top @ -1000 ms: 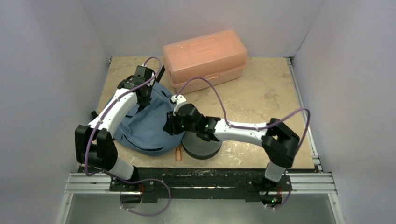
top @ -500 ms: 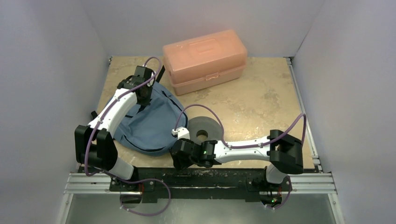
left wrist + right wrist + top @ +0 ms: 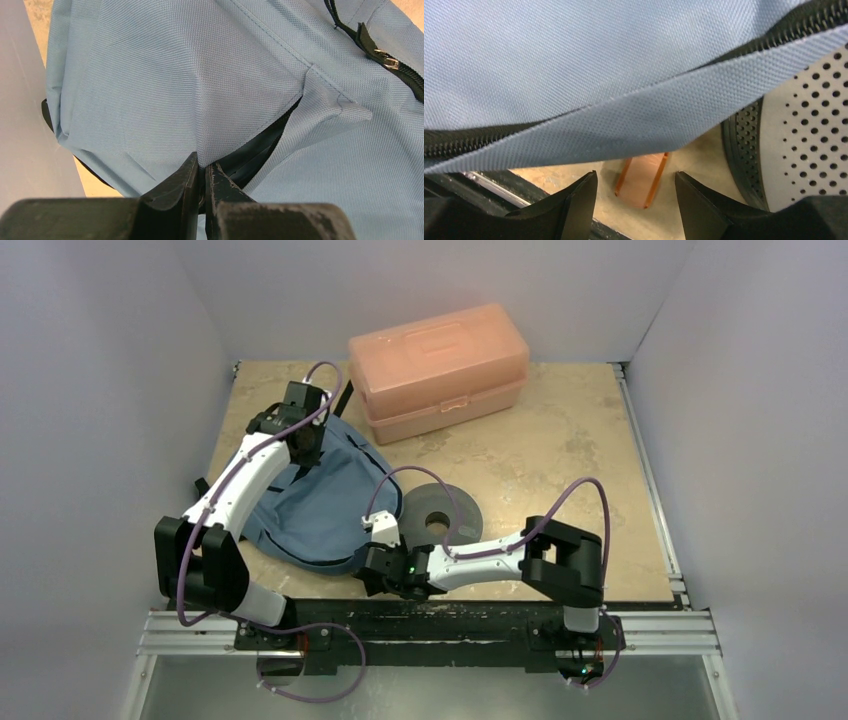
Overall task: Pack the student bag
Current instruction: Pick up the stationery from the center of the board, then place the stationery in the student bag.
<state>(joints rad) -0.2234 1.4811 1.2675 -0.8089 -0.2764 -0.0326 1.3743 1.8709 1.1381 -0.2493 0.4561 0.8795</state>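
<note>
One blue bag lies at the left of the table. One pink box sits behind it, and one grey disc is just beside its right edge.

Left wrist view: the left gripper is pressed together, pinching bag fabric at the dark opening. Lifting there should widen the mouth.

Right wrist view: the right gripper is spread around one small orange piece by the bag's hem. It should lower straight, clear of cloth and disc.
</note>
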